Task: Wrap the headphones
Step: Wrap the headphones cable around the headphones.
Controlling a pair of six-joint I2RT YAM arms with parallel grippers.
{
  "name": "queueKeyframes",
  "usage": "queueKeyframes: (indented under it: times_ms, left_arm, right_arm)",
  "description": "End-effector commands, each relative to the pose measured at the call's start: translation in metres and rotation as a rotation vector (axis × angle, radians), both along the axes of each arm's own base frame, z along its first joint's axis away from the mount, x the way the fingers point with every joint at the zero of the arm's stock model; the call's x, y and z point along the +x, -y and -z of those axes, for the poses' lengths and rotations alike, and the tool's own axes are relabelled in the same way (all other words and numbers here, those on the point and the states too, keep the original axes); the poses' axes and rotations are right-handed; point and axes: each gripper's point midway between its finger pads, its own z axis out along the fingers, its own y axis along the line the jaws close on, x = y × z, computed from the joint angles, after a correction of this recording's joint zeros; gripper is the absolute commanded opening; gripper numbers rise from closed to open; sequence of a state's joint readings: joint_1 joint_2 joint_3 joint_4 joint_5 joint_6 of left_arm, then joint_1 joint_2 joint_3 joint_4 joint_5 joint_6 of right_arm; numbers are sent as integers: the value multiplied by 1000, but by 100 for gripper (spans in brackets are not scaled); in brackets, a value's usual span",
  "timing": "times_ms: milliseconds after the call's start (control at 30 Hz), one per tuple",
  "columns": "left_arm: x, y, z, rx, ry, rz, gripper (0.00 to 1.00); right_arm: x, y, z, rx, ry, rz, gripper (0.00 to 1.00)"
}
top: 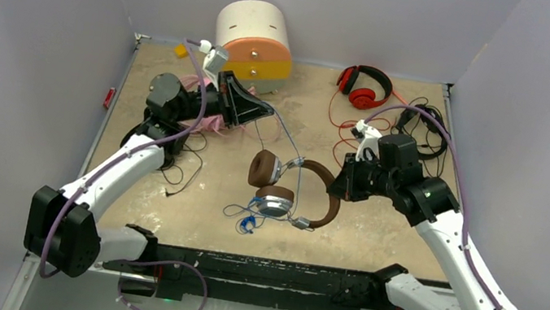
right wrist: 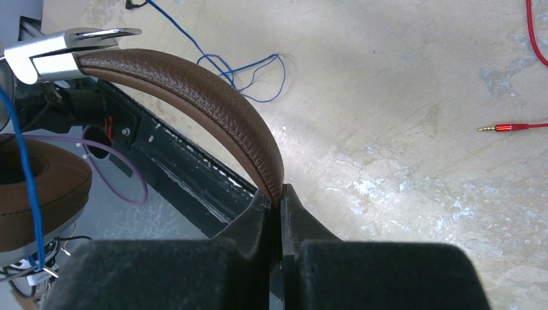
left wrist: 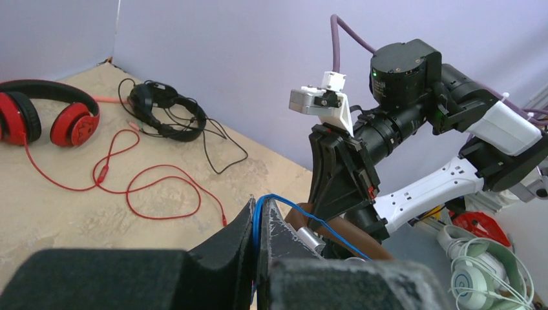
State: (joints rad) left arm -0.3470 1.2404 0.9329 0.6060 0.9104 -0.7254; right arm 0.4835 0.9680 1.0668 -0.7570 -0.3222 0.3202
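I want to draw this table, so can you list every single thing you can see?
brown headphones: one, brown with silver hinges, middle of the table
blue cable: one, blue, from the brown headphones up to the left gripper, loops near the front
red headphones: one, red, far side, with a red cable
black headphones: one, black, far right corner
black cable: one tangle, black, left side by the left arm
pink headphones: one, pink, far left, mostly hidden under the left arm
drawer box: one, white, orange and yellow, far edge
table: one, sandy beige
left gripper: black, shut on the blue cable
right gripper: black, shut on the brown headband
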Motion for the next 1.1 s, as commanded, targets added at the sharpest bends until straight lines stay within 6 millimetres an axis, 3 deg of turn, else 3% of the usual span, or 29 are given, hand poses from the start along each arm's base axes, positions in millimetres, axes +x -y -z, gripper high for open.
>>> queueKeyframes:
  times_ms: [0, 233, 433, 567, 800, 900, 1067]
  left_arm:
    - [5, -10, -16, -19, 45, -83, 0]
    - [10, -25, 9, -30, 4, -178, 0]
    - [18, -22, 46, -6, -99, -171, 0]
    - [15, -23, 64, -17, -133, -173, 0]
    - [-3, -18, 99, -60, -220, -79, 0]
    - [-11, -15, 110, -54, -232, -65, 6]
    - [-25, 8, 125, 18, -213, -33, 14]
  right_arm:
    - [2, -1, -13, 29, 51, 5, 0]
    - [-2, 6, -27, 34, 92, 25, 0]
    - [-5, 3, -58, 108, 148, 38, 0]
    - [3, 19, -77, 98, 198, 162, 0]
    - [21, 30, -121, 189, 260, 358, 0]
    - [29, 37, -134, 218, 269, 451, 0]
    - [37, 33, -152, 302, 253, 519, 0]
